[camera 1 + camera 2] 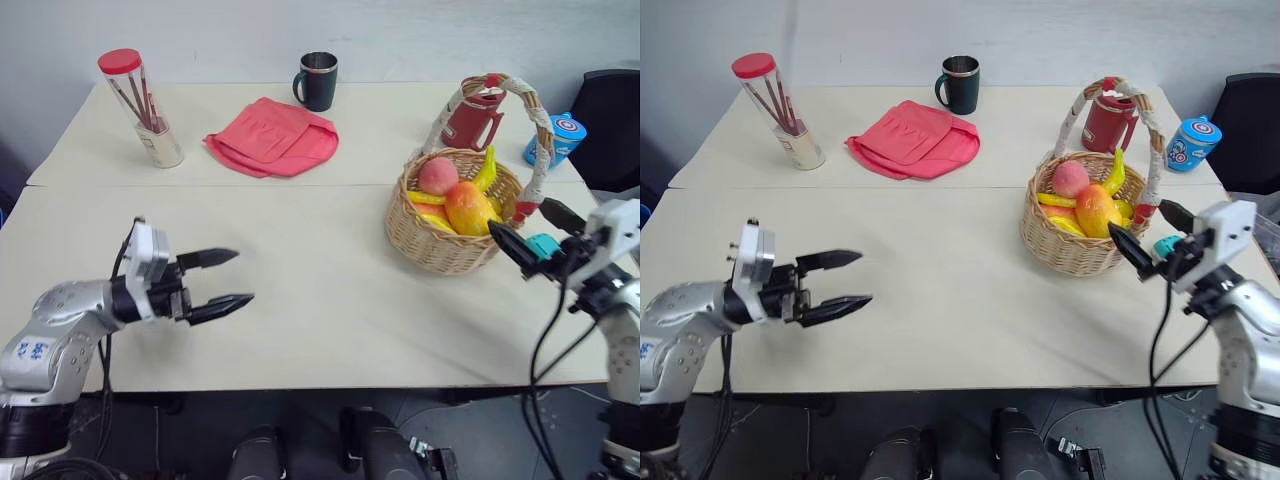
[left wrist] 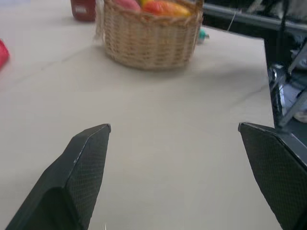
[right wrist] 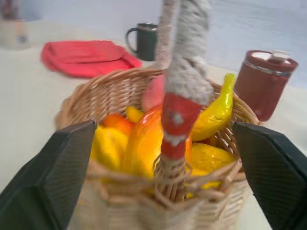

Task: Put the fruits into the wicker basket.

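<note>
The curved yellow banana (image 1: 487, 168), orange-red oval mango (image 1: 470, 208) and small round pink peach (image 1: 438, 175) all lie inside the round tan wicker basket (image 1: 440, 245), with the right gripper (image 1: 535, 230) just beside it and the left gripper (image 1: 222, 279) well apart, both wide open and empty, so the loading looks finished and only withdrawing the arms seems to remain.

Silver-grey arms, black cables, each gripper (image 1: 218, 281) with black fingers.

Fruits (image 1: 455, 198) in the basket (image 1: 440, 245) at table's (image 1: 320, 310) right — cloth (image 1: 272, 137), mug (image 1: 317, 81) behind.
</note>
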